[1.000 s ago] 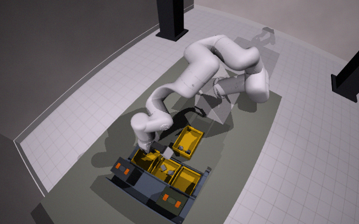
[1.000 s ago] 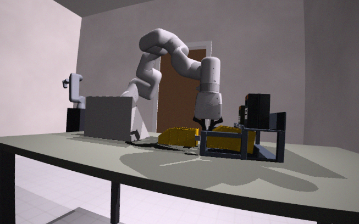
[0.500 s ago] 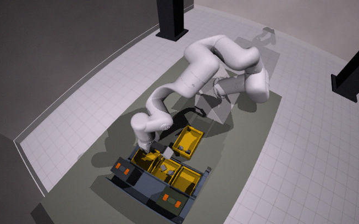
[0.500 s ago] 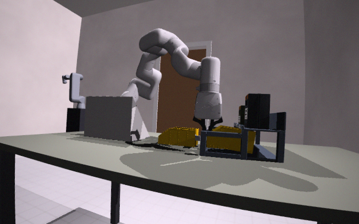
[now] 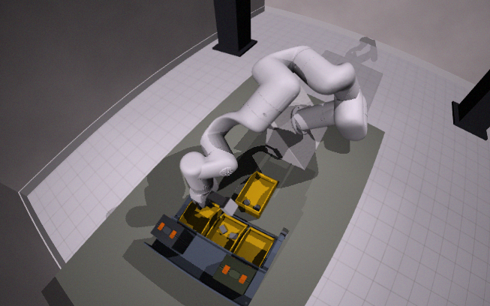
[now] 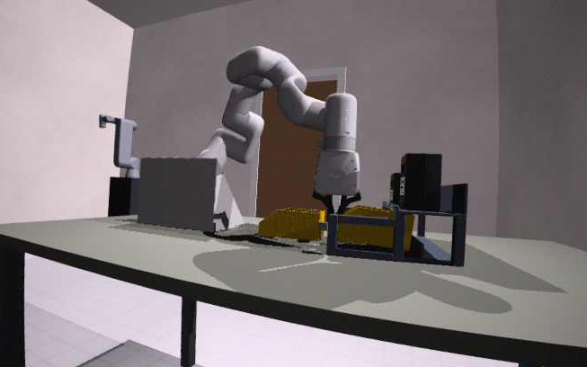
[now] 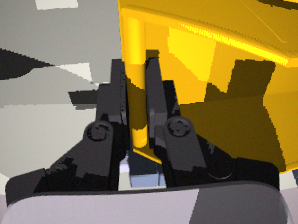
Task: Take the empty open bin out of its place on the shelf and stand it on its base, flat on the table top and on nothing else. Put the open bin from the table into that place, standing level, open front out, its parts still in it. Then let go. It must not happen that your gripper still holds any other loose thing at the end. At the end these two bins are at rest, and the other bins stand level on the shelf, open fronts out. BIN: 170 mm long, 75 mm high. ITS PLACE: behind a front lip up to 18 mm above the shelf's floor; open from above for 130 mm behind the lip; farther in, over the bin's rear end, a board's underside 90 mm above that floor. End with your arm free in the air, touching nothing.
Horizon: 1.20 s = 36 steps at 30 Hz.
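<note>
A dark shelf point(image 5: 216, 247) holds three yellow open bins in a row. The left bin point(image 5: 199, 219) is empty. My gripper point(image 5: 205, 205) reaches down from above and is shut on that bin's front side wall. In the wrist view the black fingers clamp a thin yellow wall, with the bin's empty inside point(image 7: 213, 63) to the right. In the side view the gripper point(image 6: 337, 210) stands upright at the shelf's front edge, over the bin point(image 6: 372, 228). A second yellow bin point(image 5: 257, 193) with small grey parts stands on the table just in front of the shelf; it also shows in the side view point(image 6: 291, 223).
The middle shelf bin point(image 5: 226, 231) holds grey parts; the right one point(image 5: 254, 246) looks empty. A black box point(image 5: 170, 231) and a dark green box point(image 5: 234, 274), both with orange marks, sit on the shelf's top board. A grey block point(image 6: 177, 193) stands by the arm's base.
</note>
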Motion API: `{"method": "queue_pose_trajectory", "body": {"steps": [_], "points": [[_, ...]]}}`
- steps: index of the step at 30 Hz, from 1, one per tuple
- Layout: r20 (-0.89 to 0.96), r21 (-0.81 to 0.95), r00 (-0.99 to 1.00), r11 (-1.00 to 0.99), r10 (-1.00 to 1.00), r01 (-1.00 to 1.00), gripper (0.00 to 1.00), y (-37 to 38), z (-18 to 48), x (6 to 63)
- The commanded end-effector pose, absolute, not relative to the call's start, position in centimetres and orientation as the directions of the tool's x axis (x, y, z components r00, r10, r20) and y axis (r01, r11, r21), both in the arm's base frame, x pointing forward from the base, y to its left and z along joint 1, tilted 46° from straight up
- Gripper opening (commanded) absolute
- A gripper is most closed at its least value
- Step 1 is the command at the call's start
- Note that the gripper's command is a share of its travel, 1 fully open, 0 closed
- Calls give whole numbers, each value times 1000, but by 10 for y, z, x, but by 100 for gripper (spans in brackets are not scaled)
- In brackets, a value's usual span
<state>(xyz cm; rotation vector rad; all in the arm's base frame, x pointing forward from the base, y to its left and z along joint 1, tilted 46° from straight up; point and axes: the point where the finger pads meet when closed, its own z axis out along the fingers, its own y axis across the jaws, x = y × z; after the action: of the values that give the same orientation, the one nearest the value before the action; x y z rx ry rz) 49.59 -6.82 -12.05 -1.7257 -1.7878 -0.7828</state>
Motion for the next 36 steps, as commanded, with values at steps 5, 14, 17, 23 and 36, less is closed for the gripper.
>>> {"method": "queue_pose_trajectory", "body": {"steps": [5, 14, 17, 23, 36], "points": [[718, 47, -43, 13, 694, 999, 0, -71, -120, 486], [718, 47, -43, 13, 694, 999, 0, -71, -121, 471], [718, 47, -43, 13, 694, 999, 0, -71, -121, 464], [718, 47, -43, 13, 694, 999, 0, -72, -122, 447], [718, 47, -43, 13, 694, 999, 0, -72, -124, 413]]}}
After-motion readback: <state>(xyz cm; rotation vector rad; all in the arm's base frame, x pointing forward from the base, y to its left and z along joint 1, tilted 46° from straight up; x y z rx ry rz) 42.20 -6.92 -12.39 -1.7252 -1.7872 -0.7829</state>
